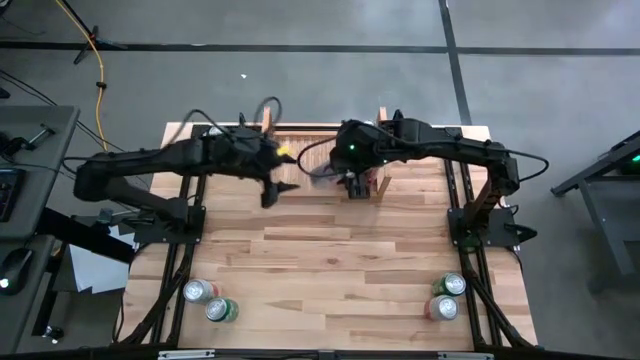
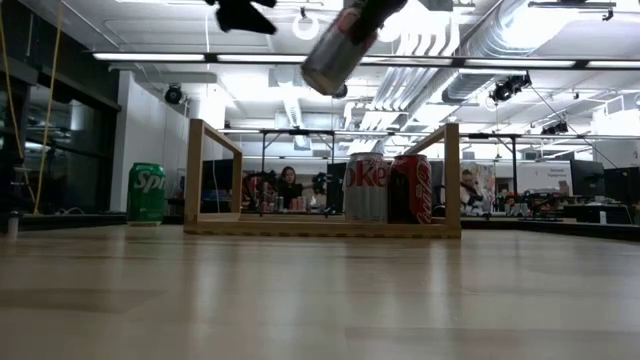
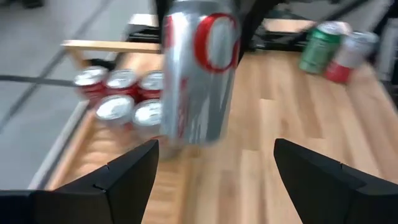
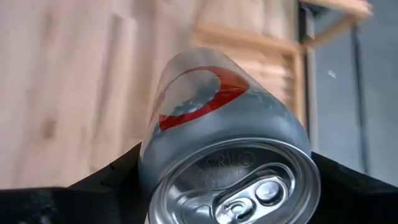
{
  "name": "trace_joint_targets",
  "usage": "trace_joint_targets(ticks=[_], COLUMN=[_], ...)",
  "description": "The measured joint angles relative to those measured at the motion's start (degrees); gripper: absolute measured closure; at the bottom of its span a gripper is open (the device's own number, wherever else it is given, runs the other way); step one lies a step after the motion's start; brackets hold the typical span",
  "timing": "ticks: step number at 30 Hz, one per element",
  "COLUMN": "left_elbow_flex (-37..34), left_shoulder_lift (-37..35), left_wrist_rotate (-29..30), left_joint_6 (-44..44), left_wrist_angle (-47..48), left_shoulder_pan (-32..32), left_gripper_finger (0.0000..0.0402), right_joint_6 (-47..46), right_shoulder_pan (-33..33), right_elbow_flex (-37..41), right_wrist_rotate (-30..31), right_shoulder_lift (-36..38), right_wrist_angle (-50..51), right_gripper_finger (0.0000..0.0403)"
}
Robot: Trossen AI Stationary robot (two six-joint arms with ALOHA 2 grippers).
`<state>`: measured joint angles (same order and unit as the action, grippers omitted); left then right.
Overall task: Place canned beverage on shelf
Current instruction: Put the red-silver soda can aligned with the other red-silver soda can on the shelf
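A silver canned beverage (image 2: 344, 47) with a red letter hangs tilted in the air above the shelf (image 2: 325, 228), with my right gripper (image 2: 375, 10) shut on it. The pale wooden shelf stands at the table's far middle (image 1: 381, 122). A silver can (image 2: 366, 188) and a red can (image 2: 410, 188) stand upright at its right end; the left wrist view shows several cans (image 3: 118, 93) there. My left gripper (image 3: 214, 171) hovers open just left of the held can (image 3: 199, 68), with nothing between its fingers. My right gripper pinches the can's side wall near its top end (image 4: 149, 168) between its two fingers (image 4: 106, 180). The pull-tab top (image 4: 239, 186) faces back toward the wrist. The fingers slant downward from above. The can is lifted clear and tilted, its bottom end (image 2: 322, 78) lowest.
Two cans (image 1: 210, 300) stand at the near left corner of the table and two more (image 1: 446, 296) at the near right. A green can (image 2: 146, 193) stands left of the shelf in the low view. Bare wooden tabletop (image 1: 330, 260) lies between shelf and near edge.
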<state>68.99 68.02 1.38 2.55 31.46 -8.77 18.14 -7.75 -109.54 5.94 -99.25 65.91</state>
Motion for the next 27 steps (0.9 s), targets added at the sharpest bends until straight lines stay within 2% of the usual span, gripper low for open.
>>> trace_joint_targets(ticks=[6, 11, 16, 20, 24, 27], left_elbow_flex=[0.0, 0.0, 0.0, 0.0, 0.0, 0.0], left_shoulder_lift=[-8.7, -14.2, -16.9, -17.2, -16.7, -16.2], left_wrist_rotate=[7.1, 7.7, 8.4, 8.4, 8.4, 8.4], left_joint_6=[-3.7, -8.0, -10.1, -10.4, -10.0, -10.0], left_wrist_angle=[3.5, 2.9, 2.5, 1.0, 0.8, 0.7], left_shoulder_pan=[-2.4, -3.0, -3.0, -2.9, -2.9, -3.0], left_gripper_finger=[0.0094, 0.0094, 0.0094, 0.0094, 0.0094, 0.0094], right_joint_6=[-3.0, -13.3, -25.1, -27.9, -30.8, -31.6], right_shoulder_pan=[-5.9, -13.0, -20.3, -22.8, -23.8, -23.8], right_elbow_flex=[0.0, 0.0, 0.0, 0.1, 0.1, 0.1], right_wrist_rotate=[5.3, 8.8, 4.9, 3.2, -1.0, -1.4], right_shoulder_lift=[-0.4, -2.4, -6.0, -8.5, -10.7, -11.9], right_wrist_angle=[-0.7, -6.4, -7.0, -6.9, -5.9, -4.9], right_gripper_finger=[0.0119, 0.0119, 0.0119, 0.0119, 0.0119, 0.0119])
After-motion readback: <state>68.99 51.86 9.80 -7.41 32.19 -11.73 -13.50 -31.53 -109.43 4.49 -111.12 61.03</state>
